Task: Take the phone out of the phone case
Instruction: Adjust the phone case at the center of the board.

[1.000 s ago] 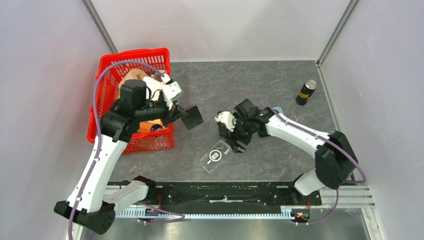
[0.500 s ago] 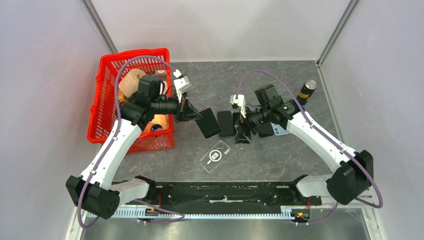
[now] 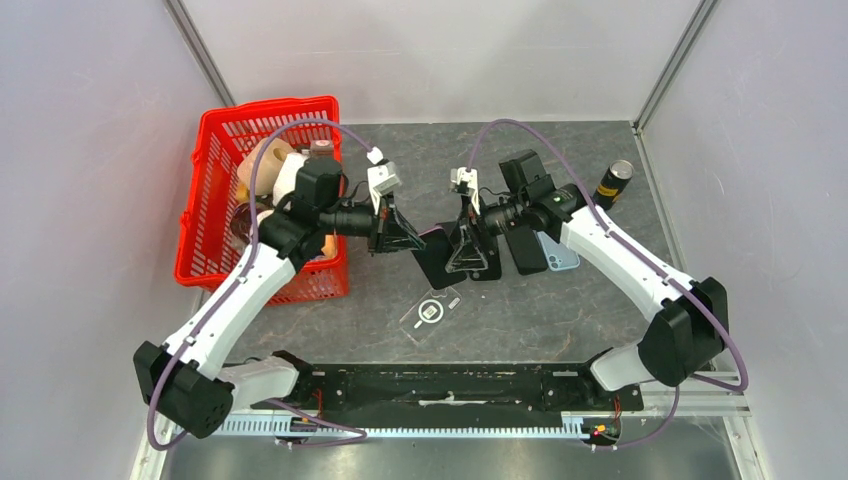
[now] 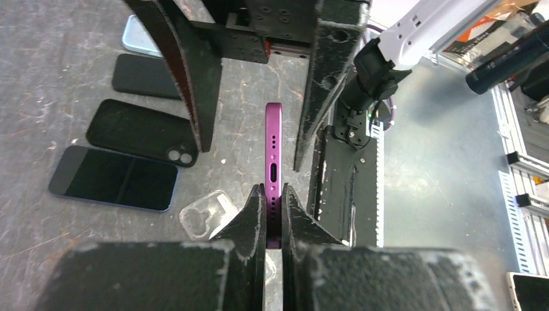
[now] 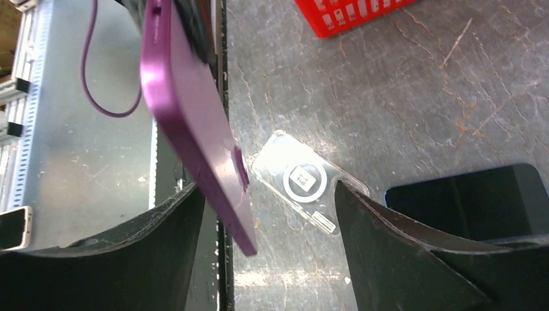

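Observation:
My left gripper (image 4: 273, 191) is shut on the lower end of a purple phone (image 4: 273, 155), held edge-up above the table. The top view shows this phone (image 3: 432, 250) spanning the gap between the left gripper (image 3: 405, 238) and the right gripper (image 3: 468, 250). My right gripper (image 5: 267, 188) is open. Its fingers (image 4: 194, 78) stand on either side of the phone's far end (image 5: 188, 110) without touching it. A clear phone case (image 5: 304, 181) with a white ring lies flat and empty on the table below, also seen as the clear case (image 3: 430, 308) in the top view.
A red basket (image 3: 215, 200) with several items stands at the left. A black case (image 4: 139, 133), a dark phone (image 4: 113, 178) and other handsets (image 3: 545, 252) lie on the table under the right arm. A dark can (image 3: 612, 184) stands at the far right.
The left arm swung right, carrying the purple phone from the basket side to the table's middle. The right gripper rose, turned to face it, and now straddles the phone's far end.

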You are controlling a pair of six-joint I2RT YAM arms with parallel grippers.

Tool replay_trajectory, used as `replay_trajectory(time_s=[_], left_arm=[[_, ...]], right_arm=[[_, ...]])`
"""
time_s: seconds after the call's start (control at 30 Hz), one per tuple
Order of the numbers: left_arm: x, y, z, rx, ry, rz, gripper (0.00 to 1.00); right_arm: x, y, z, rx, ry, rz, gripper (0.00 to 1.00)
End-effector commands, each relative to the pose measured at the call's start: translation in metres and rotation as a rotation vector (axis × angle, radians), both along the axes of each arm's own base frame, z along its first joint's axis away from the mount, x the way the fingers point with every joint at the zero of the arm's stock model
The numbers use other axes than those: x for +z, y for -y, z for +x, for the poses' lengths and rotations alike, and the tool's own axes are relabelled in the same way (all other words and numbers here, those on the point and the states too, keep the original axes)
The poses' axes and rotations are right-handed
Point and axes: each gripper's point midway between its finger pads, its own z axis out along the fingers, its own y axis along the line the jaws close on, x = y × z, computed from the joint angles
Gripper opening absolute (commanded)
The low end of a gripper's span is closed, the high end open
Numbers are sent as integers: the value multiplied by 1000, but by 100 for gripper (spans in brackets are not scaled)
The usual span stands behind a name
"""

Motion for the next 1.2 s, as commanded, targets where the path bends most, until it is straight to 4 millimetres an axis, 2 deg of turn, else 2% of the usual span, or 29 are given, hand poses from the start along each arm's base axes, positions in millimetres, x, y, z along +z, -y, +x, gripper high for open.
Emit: replay_trajectory(time_s=[0.0, 0.1, 0.27, 0.3, 0.43, 0.47, 0.53, 0.6, 0.63, 0.77, 0.87, 1.0, 1.17], left_arm=[[24, 13, -3, -14, 60, -75, 2], [22, 17, 0, -9, 43, -90, 2], [16, 19, 2, -1, 37, -98, 2], [15, 20, 3, 2, 39, -97, 2], [6, 20, 4, -3, 52, -88, 2], [3, 19, 4, -6, 55, -81, 7], [-4, 16, 4, -7, 84, -51, 30], [-12, 11, 5, 0, 121, -13, 64], [-16, 8, 5, 2, 136, 9, 70], [-35, -7, 9, 45, 179, 118, 75], [-60, -12, 8, 69, 191, 221, 82], [-110, -14, 0, 75, 200, 366, 84], [-162, -5, -7, 100, 186, 523, 86]], right_arm=[[29, -13, -4, 59, 5, 100, 75], [29, -14, -10, 86, -24, 115, 57], [25, -10, -22, 127, -45, 110, 4], [26, -9, -24, 137, -42, 108, 0], [24, 1, -36, 167, -49, 69, 0], [21, 5, -40, 174, -60, 45, 0], [14, 14, -43, 176, -68, -10, 0], [7, 25, -46, 176, -80, -56, 0], [1, 32, -48, 174, -94, -87, 0], [-24, 65, -52, 172, -121, -224, 0], [-43, 92, -58, 185, -171, -342, 0], [-59, 123, -50, 143, -256, -412, 0], [-66, 152, -37, 51, -289, -423, 0]])
